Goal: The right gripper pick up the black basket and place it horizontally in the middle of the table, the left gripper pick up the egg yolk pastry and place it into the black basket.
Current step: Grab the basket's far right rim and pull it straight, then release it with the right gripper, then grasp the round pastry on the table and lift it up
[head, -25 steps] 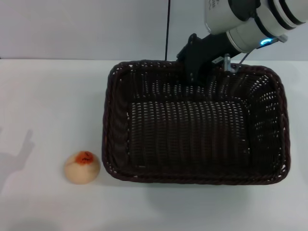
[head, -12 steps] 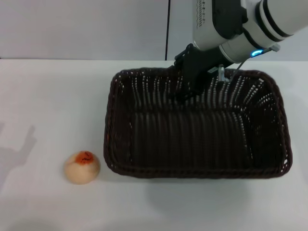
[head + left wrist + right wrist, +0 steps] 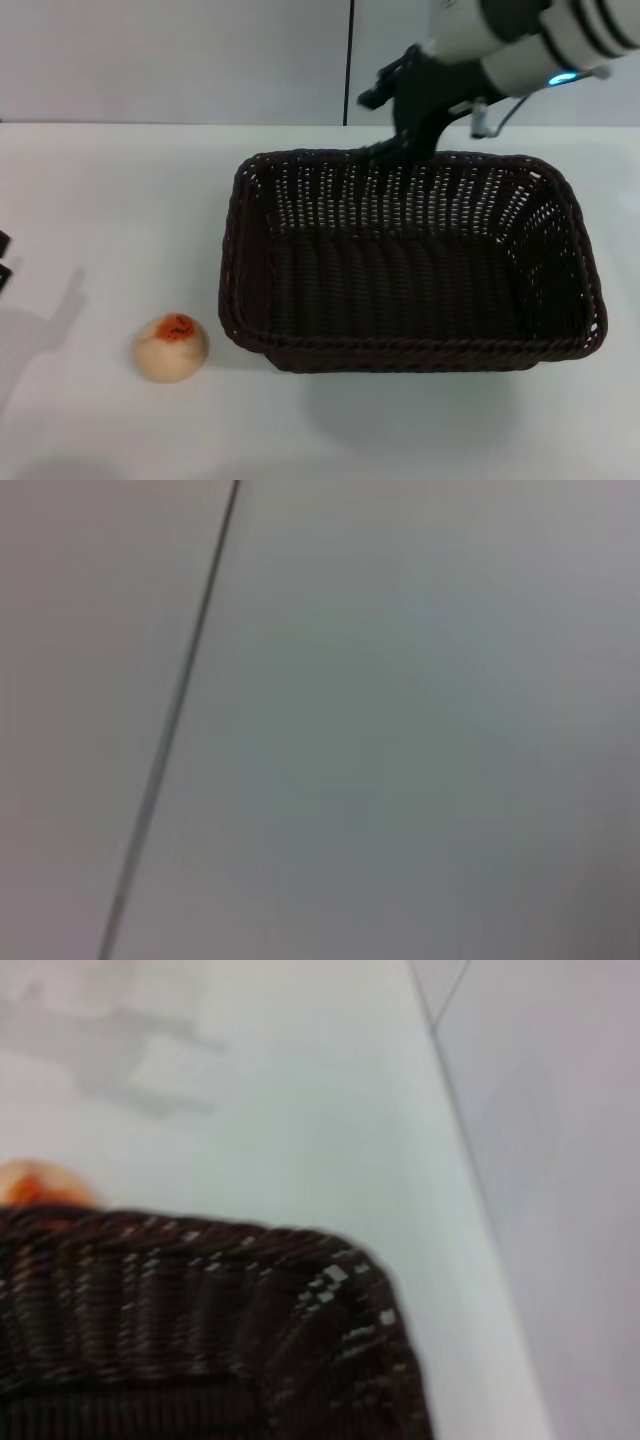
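Observation:
The black basket (image 3: 228,250) sits level on the white table (image 3: 110,200), right of the middle, with its long side running left to right. My right gripper (image 3: 392,140) hangs just over the basket's far rim, open and holding nothing. The egg yolk pastry (image 3: 170,347) lies on the table a little left of the basket's near left corner. The right wrist view shows a basket corner (image 3: 200,1300) and the pastry (image 3: 35,1182) beyond it. Only the tips of my left gripper (image 3: 3,258) show, at the far left edge of the head view.
A grey wall with a dark vertical seam (image 3: 351,60) stands behind the table. The left wrist view shows only that wall and its seam (image 3: 170,730). The left arm's shadow (image 3: 45,320) falls on the table left of the pastry.
The basket's far side has come down and the basket now sits level. My right gripper has opened and let go of the basket's far rim. The left gripper's tips have entered at the left edge.

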`<state>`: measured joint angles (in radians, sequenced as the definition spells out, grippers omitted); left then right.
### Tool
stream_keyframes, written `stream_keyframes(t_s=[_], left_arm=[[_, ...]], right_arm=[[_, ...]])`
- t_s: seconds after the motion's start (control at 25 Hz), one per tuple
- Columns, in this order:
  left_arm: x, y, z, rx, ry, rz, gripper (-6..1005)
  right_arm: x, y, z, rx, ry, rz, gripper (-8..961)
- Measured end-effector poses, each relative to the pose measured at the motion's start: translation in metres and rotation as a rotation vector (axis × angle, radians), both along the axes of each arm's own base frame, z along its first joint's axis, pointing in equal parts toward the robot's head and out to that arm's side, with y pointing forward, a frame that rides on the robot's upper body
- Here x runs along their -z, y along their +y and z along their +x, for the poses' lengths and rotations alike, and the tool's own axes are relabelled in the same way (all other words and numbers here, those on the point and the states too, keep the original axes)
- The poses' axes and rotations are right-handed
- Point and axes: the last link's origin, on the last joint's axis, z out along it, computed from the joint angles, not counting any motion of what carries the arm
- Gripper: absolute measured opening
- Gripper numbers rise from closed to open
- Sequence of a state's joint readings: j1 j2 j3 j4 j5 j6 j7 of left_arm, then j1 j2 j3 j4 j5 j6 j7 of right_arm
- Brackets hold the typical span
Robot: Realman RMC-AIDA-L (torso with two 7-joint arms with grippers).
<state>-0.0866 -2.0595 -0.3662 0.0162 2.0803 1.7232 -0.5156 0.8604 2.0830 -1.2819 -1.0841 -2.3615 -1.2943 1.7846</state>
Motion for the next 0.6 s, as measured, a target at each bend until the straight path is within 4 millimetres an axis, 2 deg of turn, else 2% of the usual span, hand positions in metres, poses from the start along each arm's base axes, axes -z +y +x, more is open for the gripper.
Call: stream_keyframes(t_s=[0.04, 0.08, 0.12, 0.16, 0.2, 0.24, 0.32, 0.44, 0.48, 0.52, 0.6], left_arm=[[0.000, 0.000, 0.000, 0.017, 0.007, -0.024, 814], [-0.001, 0.000, 0.001, 0.068, 0.022, -0.109, 814], [-0.002, 0.002, 0.002, 0.103, 0.035, -0.182, 814], [-0.002, 0.002, 0.002, 0.103, 0.035, -0.182, 814], [-0.004, 0.008, 0.003, 0.150, 0.048, -0.321, 814], [-0.004, 0.011, 0.004, 0.170, 0.053, -0.389, 814], [-0.003, 0.014, 0.006, 0.189, 0.065, -0.446, 813], [0.001, 0.023, 0.012, 0.245, 0.118, -0.570, 813], [0.002, 0.025, 0.013, 0.254, 0.137, -0.590, 813], [0.003, 0.027, 0.013, 0.257, 0.152, -0.601, 812], [0.007, 0.033, 0.013, 0.260, 0.196, -0.635, 812]], right_arm=[[-0.008, -0.002, -0.001, 0.002, 0.026, 0.026, 640], [-0.026, -0.009, 0.001, 0.016, 0.098, 0.080, 640], [-0.034, -0.013, 0.003, 0.024, 0.146, 0.108, 640], [-0.034, -0.013, 0.003, 0.024, 0.146, 0.108, 640], [-0.052, -0.022, 0.012, 0.053, 0.255, 0.169, 640], [-0.061, -0.027, 0.019, 0.077, 0.314, 0.197, 640], [-0.068, -0.033, 0.026, 0.105, 0.372, 0.217, 640], [-0.089, -0.059, 0.063, 0.210, 0.586, 0.272, 640], [-0.092, -0.065, 0.072, 0.231, 0.631, 0.280, 640], [-0.092, -0.065, 0.072, 0.231, 0.631, 0.280, 640], [-0.097, -0.084, 0.102, 0.299, 0.740, 0.306, 640]])
